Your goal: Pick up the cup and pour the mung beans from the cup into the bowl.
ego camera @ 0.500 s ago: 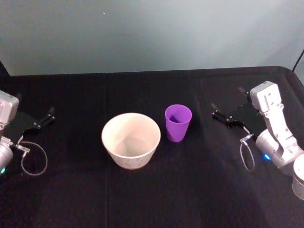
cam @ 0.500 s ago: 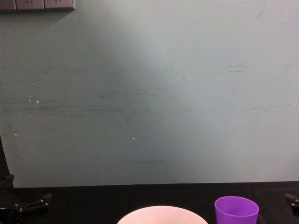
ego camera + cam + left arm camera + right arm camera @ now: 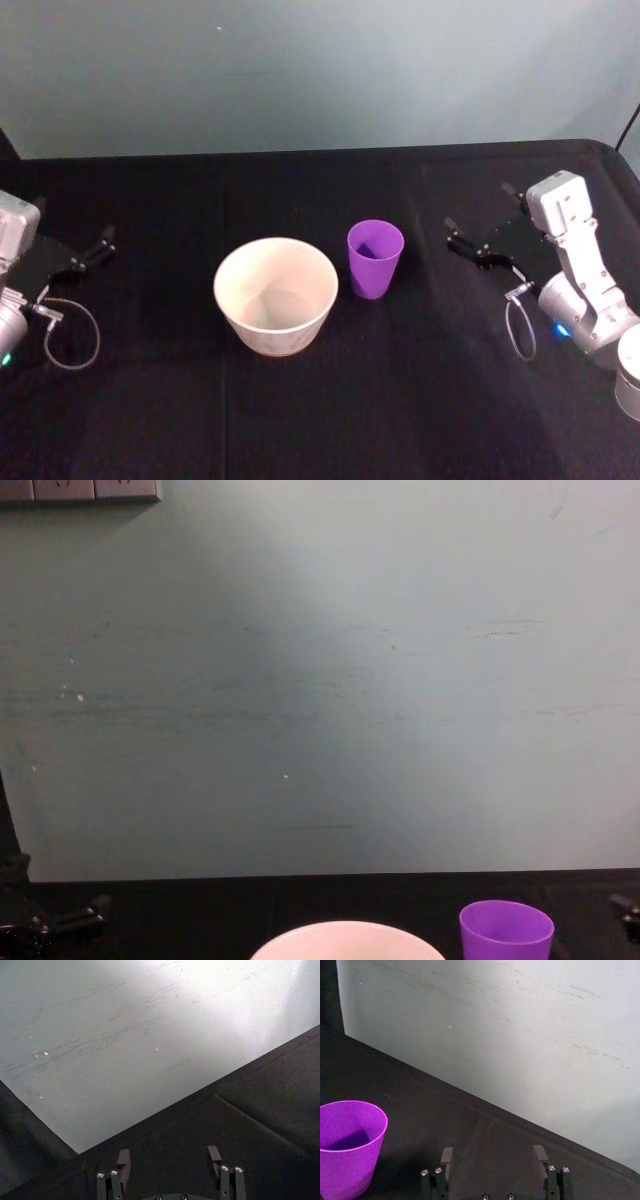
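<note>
**A:** Where is the cup standing, taken from the right gripper?

**B:** The cup [image 3: 375, 258] is standing upright on the black tablecloth [image 3: 320, 420]. It is off to the left of the right gripper [image 3: 493, 1154] and well apart from it, with bare cloth lying between the two. A thin cable loop [image 3: 520, 330] is hanging by that gripper's wrist.

**A:** How is that gripper holding its fingers?

**B:** Its fingers [image 3: 447, 1156] are standing spread wide and are gripping nothing. They are pointing out over the cloth toward the pale wall [image 3: 320, 70], with the cup showing ahead of them and off to one side.

**A:** And what is sitting past the cup?

**B:** The bowl [image 3: 300, 335] is sitting just beside the cup, on the side farther from the right gripper. A narrow strip of cloth is showing between them, so they are not touching.

**A:** What is the left gripper doing?

**B:** The left gripper [image 3: 169, 1155] is waiting at the table's left edge. The bowl is lying well off to its right and the cup farther that way. Its fingers are spread apart too, and they are holding nothing.

**A:** Are you seeing what the cup is holding?

**B:** Its inside is lying partly in shadow, so I cannot tell.
</note>
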